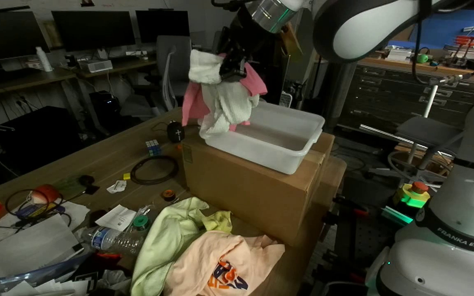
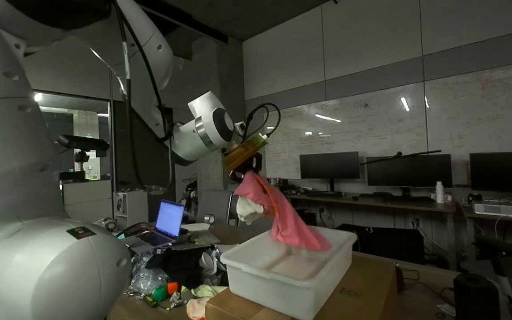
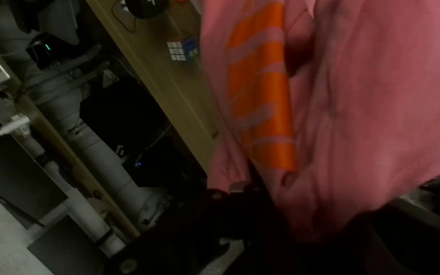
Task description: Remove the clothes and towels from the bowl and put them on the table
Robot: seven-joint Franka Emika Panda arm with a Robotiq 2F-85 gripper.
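Black flat monitors line the upper left of the frame in an exterior view of a dim office, beyond a brown wooden desk. Right of centre, the desk carries a brown cardboard box, and on that box stands a rectangular white plastic bin. At upper centre, black fingers are clamped on a pink cloth with orange print; a bunched white textured cloth hangs along with it. In both exterior views the hanging fabric overlaps the bin's rim; whether it touches, I cannot tell. Across the wrist view, the pink cloth fills the upper right, its print turned to the camera. Lower centre in an exterior view, before the box, a pale green cloth and a peach cloth with navy and orange print lie crumpled on the desk, touching. Left of the box are a multicoloured puzzle cube and a clear plastic bottle with a blue label, lying on its side.
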